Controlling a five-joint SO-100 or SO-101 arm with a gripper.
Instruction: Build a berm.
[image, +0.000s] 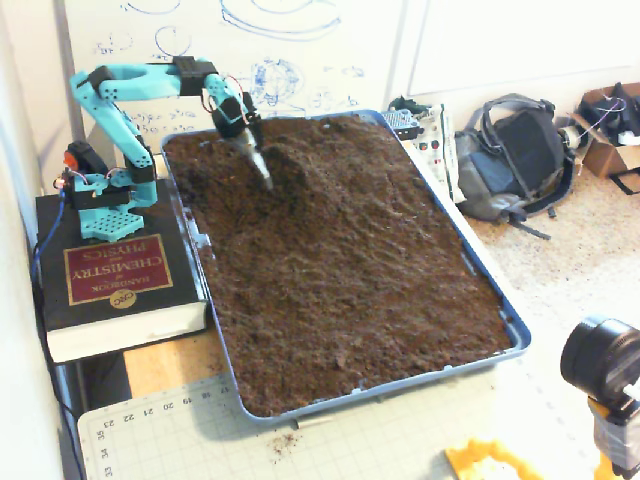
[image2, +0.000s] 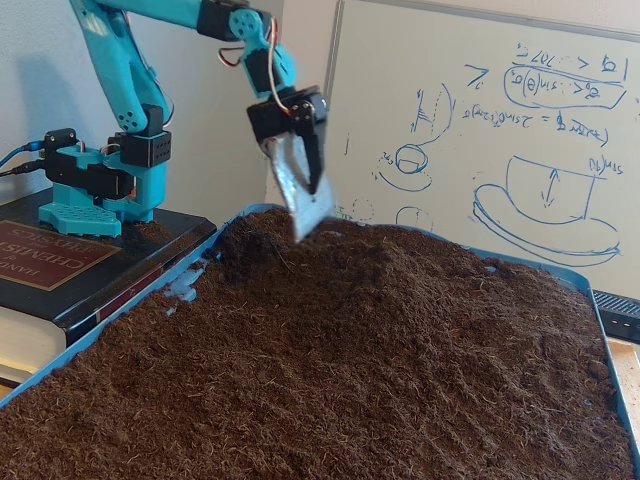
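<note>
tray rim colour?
Blue; the tray rim shows best in a fixed view, framing the dark brown soil.

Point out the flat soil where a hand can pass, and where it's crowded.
Free: the level soil between the berm and the tray's near rim. Crowded: the far corner, where the gripper and its metal blade meet the berm, beside the book.

Chemistry handbook (image: 105, 270), backpack (image: 515, 155), whiteboard (image2: 480, 130), cutting mat (image: 300, 440).
</note>
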